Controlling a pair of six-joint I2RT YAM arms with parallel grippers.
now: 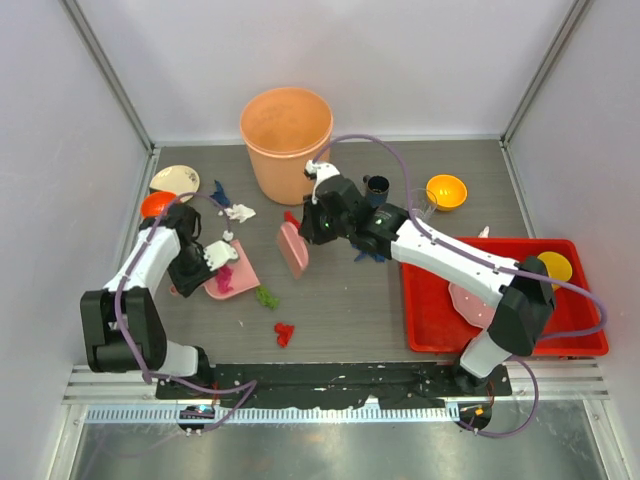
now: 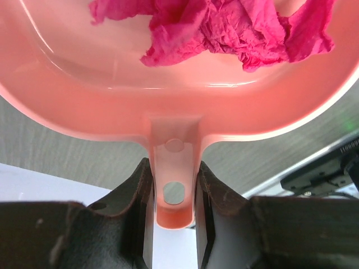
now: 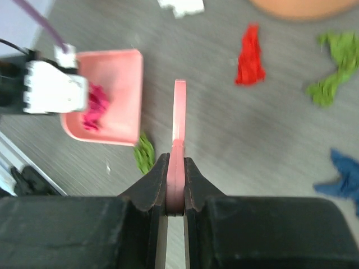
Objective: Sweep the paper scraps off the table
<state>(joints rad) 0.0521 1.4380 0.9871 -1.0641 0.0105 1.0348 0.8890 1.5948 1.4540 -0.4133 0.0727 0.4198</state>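
Note:
In the top view my left gripper is shut on the handle of a pink dustpan lying on the table. The left wrist view shows the handle clamped between my fingers and a magenta paper scrap in the pan. To the right, my right gripper is shut on a flat pink scraper, seen edge-on as a thin strip in its wrist view. Loose paper scraps lie around: green, red, red, white, blue.
A large orange bucket stands at the back. Orange bowls, a beige plate and a dark cup sit nearby. A red tray at the right holds a yellow bowl.

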